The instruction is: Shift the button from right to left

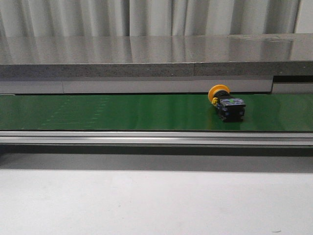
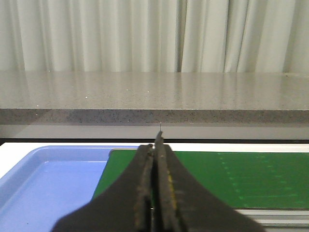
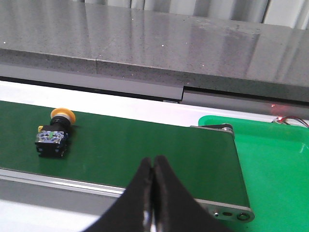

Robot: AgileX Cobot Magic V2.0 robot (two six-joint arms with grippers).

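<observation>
The button (image 1: 226,104) lies on its side on the green belt (image 1: 122,112), right of the middle, yellow-orange head toward the back, dark body with a tiny green mark toward me. The right wrist view shows the button (image 3: 54,131) some way off from my right gripper (image 3: 153,162), which is shut with nothing in it, hanging over the belt's near rail. My left gripper (image 2: 157,145) is shut and empty too, over the belt's left end (image 2: 231,176). Neither gripper appears in the front view.
A blue tray (image 2: 43,183) sits off the belt's left end and a green tray (image 3: 270,164) off its right end. A grey stone-like counter (image 1: 156,54) runs behind the belt, with curtains beyond. A metal rail (image 1: 156,138) borders the belt's near side.
</observation>
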